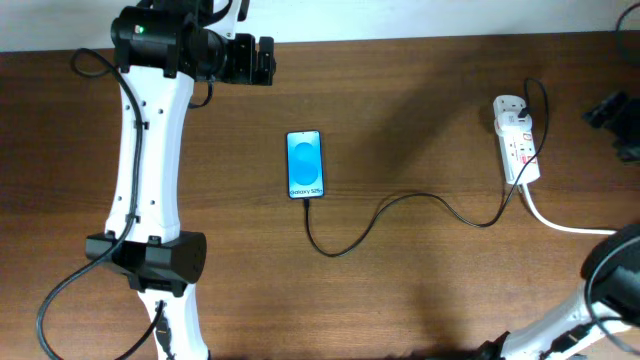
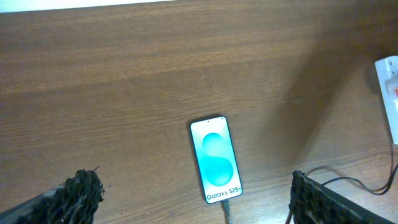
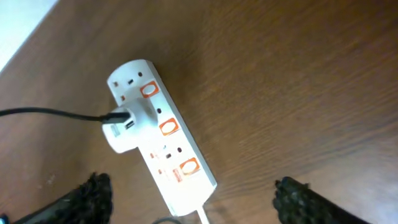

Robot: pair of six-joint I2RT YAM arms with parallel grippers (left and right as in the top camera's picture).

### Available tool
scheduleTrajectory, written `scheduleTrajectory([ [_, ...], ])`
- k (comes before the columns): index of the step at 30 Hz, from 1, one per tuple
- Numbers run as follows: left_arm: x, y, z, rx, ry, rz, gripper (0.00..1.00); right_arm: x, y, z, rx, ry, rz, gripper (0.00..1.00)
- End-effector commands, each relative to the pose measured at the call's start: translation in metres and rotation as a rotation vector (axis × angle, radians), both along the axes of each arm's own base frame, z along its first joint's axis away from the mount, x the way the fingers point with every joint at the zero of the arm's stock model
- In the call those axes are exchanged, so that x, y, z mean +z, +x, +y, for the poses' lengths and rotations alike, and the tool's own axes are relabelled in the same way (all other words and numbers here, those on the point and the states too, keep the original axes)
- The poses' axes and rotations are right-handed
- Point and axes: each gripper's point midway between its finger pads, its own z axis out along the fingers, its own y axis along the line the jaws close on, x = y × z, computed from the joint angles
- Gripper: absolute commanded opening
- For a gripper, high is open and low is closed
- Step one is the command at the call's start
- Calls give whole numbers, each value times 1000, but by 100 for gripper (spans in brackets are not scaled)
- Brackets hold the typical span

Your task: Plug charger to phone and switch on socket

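The phone point(image 1: 305, 164) lies face up mid-table, its blue screen lit. It also shows in the left wrist view point(image 2: 215, 158). The charger point(image 1: 400, 200), a thin black cable, runs from the phone's lower edge in curves to the socket point(image 1: 516, 140), and its small plug sits in the phone's port point(image 2: 227, 208). The socket point(image 3: 165, 143) is a white strip with red switch marks and holds a white adapter point(image 3: 121, 127). My left gripper point(image 1: 268, 62) point(image 2: 193, 183) is open, above and behind the phone. My right gripper point(image 1: 618, 128) point(image 3: 196, 194) is open, to the right of the socket.
The socket's thick white cord point(image 1: 565, 225) leaves its near end and runs off to the right. The brown wooden table's far edge point(image 2: 93, 5) lies just behind the left gripper. The left arm's base point(image 1: 150, 260) stands at the front left.
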Motion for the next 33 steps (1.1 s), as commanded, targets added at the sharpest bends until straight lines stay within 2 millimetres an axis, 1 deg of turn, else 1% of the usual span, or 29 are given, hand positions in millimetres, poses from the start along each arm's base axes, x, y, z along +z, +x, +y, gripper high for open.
scheduleTrajectory([
  [1,16,-3,4,2,6,-44,99,-24,11,4,33,-2,37,80],
  [3,16,-3,4,1,6,-44,99,-35,16,8,45,3,48,79],
  [7,16,-3,4,2,7,-42,100,-51,17,12,50,-39,112,79],
  [9,16,-2,4,2,6,-46,99,-53,17,14,53,-54,126,79],
  [14,17,-1,4,2,5,-50,99,-58,15,10,44,-72,149,79],
  [17,17,-2,4,2,5,-49,100,-75,15,10,42,-51,174,79],
  [20,17,-2,4,2,5,-49,100,-100,17,9,39,-28,203,79],
  [22,17,-2,4,2,5,-49,100,-110,17,10,28,-9,217,79],
  [25,17,-2,4,2,5,-49,100,-122,20,14,40,3,223,79],
  [29,17,-1,4,2,5,-52,99,-135,32,30,78,1,228,79],
  [33,18,0,4,2,4,-57,100,-138,40,36,71,4,219,79],
])
